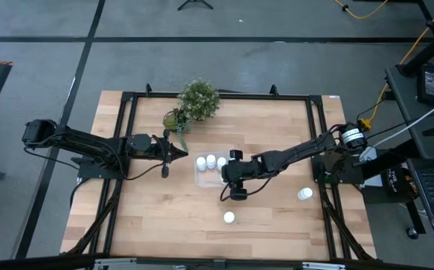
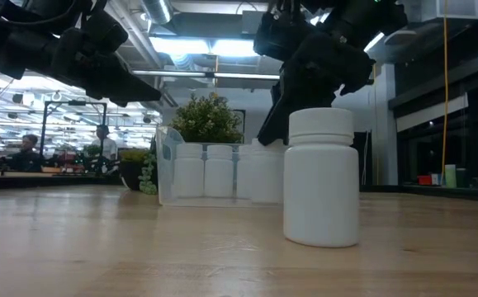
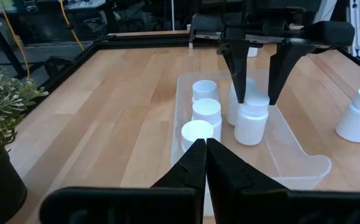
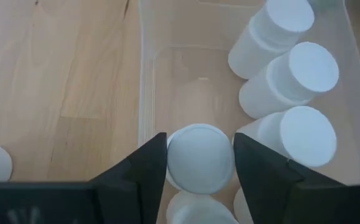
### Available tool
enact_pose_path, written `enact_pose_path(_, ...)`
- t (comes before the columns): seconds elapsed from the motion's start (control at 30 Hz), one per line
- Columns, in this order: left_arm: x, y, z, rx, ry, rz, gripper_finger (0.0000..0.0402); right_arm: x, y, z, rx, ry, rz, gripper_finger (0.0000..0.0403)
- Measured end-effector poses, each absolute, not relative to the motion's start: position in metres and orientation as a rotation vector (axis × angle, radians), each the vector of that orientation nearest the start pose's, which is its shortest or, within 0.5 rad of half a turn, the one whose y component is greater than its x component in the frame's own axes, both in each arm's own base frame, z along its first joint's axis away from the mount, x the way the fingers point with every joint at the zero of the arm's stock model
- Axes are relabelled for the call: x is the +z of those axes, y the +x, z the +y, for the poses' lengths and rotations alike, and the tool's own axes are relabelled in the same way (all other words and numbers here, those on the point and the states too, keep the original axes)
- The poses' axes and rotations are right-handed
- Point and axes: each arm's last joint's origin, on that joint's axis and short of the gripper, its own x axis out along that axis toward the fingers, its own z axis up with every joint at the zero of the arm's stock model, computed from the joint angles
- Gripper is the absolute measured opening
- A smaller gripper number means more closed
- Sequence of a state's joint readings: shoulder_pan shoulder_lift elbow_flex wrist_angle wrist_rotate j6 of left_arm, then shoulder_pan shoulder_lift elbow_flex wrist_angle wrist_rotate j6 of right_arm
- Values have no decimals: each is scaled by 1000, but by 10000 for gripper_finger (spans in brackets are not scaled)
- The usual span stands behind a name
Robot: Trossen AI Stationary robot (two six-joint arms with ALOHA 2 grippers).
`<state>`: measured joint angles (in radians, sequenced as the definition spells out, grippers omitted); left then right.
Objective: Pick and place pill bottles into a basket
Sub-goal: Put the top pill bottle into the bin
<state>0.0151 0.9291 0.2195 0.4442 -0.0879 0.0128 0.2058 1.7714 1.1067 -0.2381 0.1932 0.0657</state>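
The right gripper (image 3: 254,93) hangs over the clear basket (image 3: 304,163) near the table's middle, its fingers (image 4: 139,171) spread about halfway and flanking the cap of an upright pill bottle (image 3: 252,118) that stands on the basket floor; in the right wrist view the cap (image 4: 199,157) sits squarely between the pads, and I cannot say for sure whether they touch it or stand just off it. The bottle's long axis runs straight up, in line with the fingers, so the coming move, as I judge it, turns on a clean grip on the cap without nudging it into its neighbours. Three more bottles (image 3: 203,112) stand in a row along the basket's other long side, close beside it. The left gripper (image 3: 204,163) waits pinched shut and empty just outside the basket's near end. Two bottles remain on the bare wood: one (image 1: 229,217) toward the front edge, another (image 1: 305,194) off toward the right arm's base, both nearer the right arm. A potted plant (image 1: 198,100) stands behind the basket, and the light wooden top (image 1: 157,217) is otherwise open, with a lit workshop beyond
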Motion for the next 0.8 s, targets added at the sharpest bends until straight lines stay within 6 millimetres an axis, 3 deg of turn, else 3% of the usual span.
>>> enact_pose_path(0.23,175,180,5,100,22,267,6,214,354,68,13,-164,840,175)
enact_pose_path(0.5,175,180,5,101,23,270,7,250,338,65,36,-182,762,176)
enact_pose_path(0.8,175,180,5,99,37,268,6,241,335,64,31,-170,773,177)
